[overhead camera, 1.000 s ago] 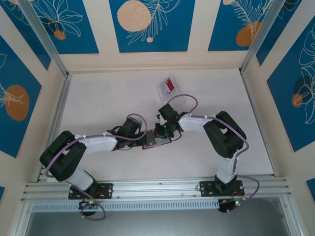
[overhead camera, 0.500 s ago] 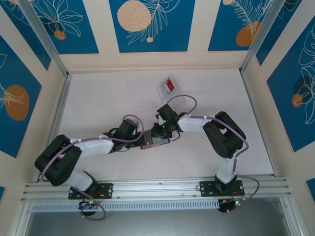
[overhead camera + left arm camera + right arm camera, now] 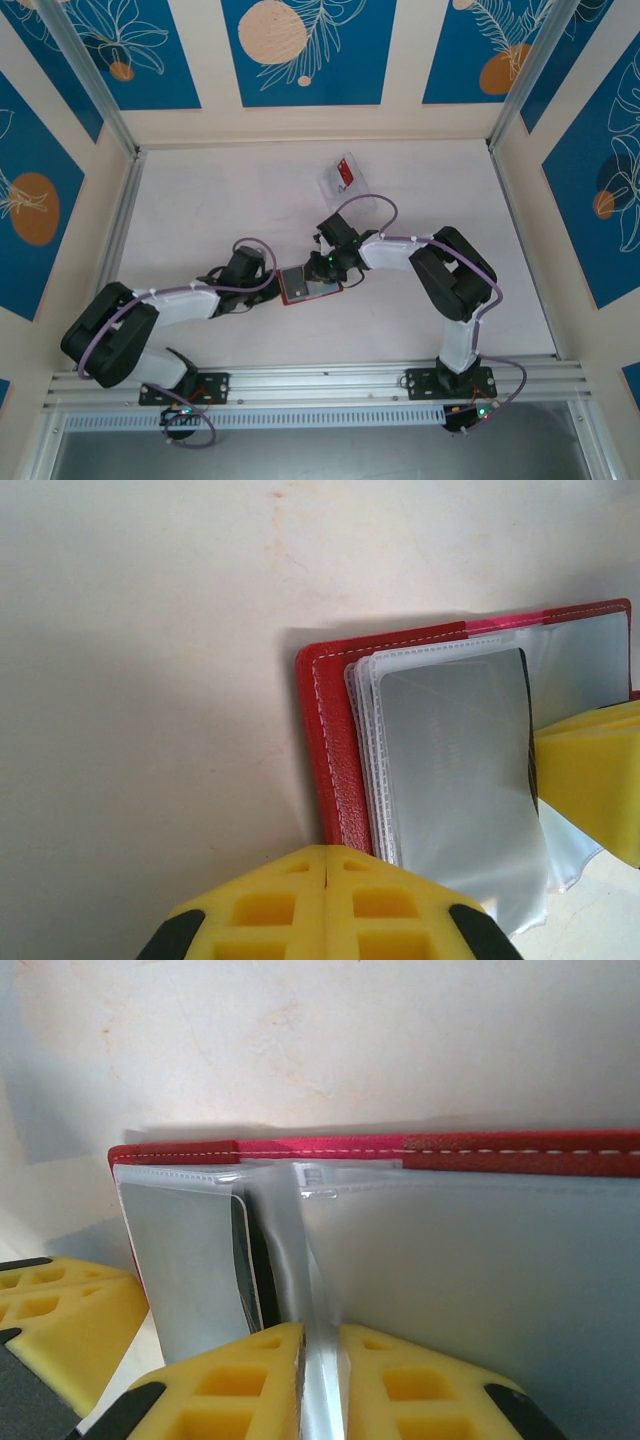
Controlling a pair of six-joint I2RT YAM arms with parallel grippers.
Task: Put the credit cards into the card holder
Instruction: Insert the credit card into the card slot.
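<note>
Right end effector (image 3: 322,1348) part open at card holder's (image 3: 500,1150) sleeve (image 3: 318,1260); left end effector (image 3: 328,868) closed.

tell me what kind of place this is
Probably a robot lab cell: a white table framed by aluminium rails, blue leaf-patterned wall panels, a left arm and right arm bolted at the near edge, handling a red card holder.
</note>
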